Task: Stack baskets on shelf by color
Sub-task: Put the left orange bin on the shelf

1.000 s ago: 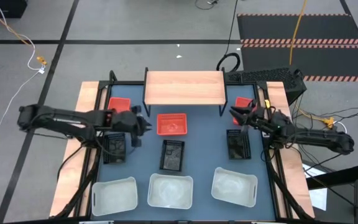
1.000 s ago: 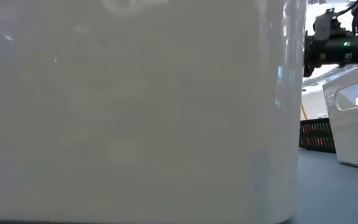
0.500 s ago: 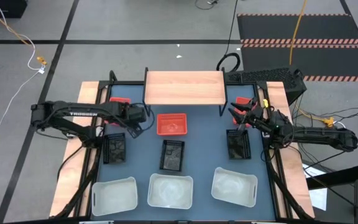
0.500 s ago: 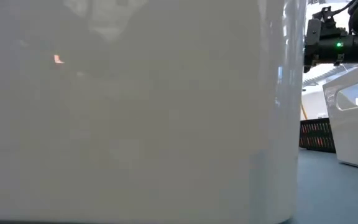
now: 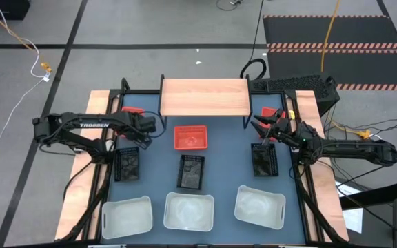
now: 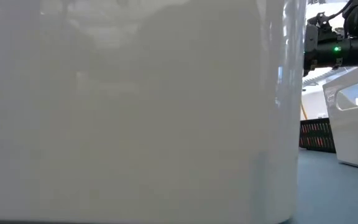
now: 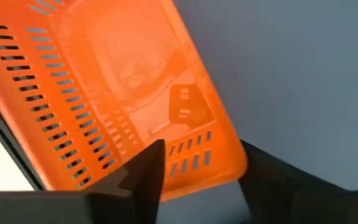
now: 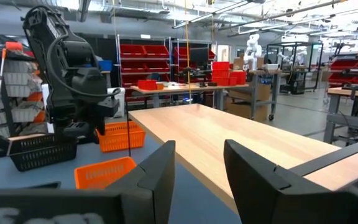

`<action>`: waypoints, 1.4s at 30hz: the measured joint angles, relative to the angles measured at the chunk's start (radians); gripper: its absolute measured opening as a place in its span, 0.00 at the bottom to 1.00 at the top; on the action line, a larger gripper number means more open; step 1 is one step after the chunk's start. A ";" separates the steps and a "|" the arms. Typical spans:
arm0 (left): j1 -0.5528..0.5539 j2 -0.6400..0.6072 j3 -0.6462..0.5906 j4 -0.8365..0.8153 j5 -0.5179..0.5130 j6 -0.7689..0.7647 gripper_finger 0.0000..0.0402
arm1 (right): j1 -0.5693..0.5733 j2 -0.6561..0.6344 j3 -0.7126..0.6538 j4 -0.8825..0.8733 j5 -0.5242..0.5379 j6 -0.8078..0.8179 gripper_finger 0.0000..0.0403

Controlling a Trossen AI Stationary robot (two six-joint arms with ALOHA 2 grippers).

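Left gripper gapes over a red basket; right gripper gapes empty by the shelf

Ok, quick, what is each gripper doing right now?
Left gripper: fingers open, straddling the end of a red basket, not closed on it.
Right gripper: fingers open, holding nothing, facing the shelf.

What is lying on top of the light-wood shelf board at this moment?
Nothing: the light-wood shelf board shows only bare wood from above. The blue table surface beneath it is covered by the board, so anything there cannot be seen.
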 joint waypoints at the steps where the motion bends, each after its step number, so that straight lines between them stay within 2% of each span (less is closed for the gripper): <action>1: 0.003 0.000 0.003 -0.002 0.017 0.013 0.39 | 0.000 0.000 0.000 0.000 0.000 -0.005 0.33; 7: 0.003 0.000 0.012 0.004 0.069 0.071 0.14 | 0.000 0.000 0.000 -0.001 0.000 -0.024 0.33; 10: 0.002 -0.007 0.013 -0.001 0.066 0.064 0.05 | 0.000 0.000 0.000 -0.007 0.000 -0.027 0.33; 13: -0.001 -0.019 0.034 -0.029 0.066 0.049 0.05 | 0.000 0.001 0.000 -0.012 0.000 -0.035 0.33; 17: -0.011 -0.040 0.132 -0.131 0.065 0.051 0.09 | 0.000 0.000 0.000 -0.014 0.000 -0.045 0.33; 24: -0.027 -0.053 0.451 -0.337 -0.016 0.071 0.04 | 0.000 0.001 0.000 -0.016 0.001 -0.046 0.33; 33: -0.026 -0.026 0.915 -0.369 -0.109 0.119 0.03 | 0.000 0.003 0.000 -0.019 0.002 -0.051 0.33; 37: -0.026 0.062 1.093 -0.357 -0.125 0.185 0.02 | 0.000 0.003 0.000 -0.007 0.005 -0.053 0.33; 42: -0.026 0.252 1.288 -0.358 -0.125 0.299 0.03 | 0.000 0.003 0.000 0.017 0.004 -0.053 0.33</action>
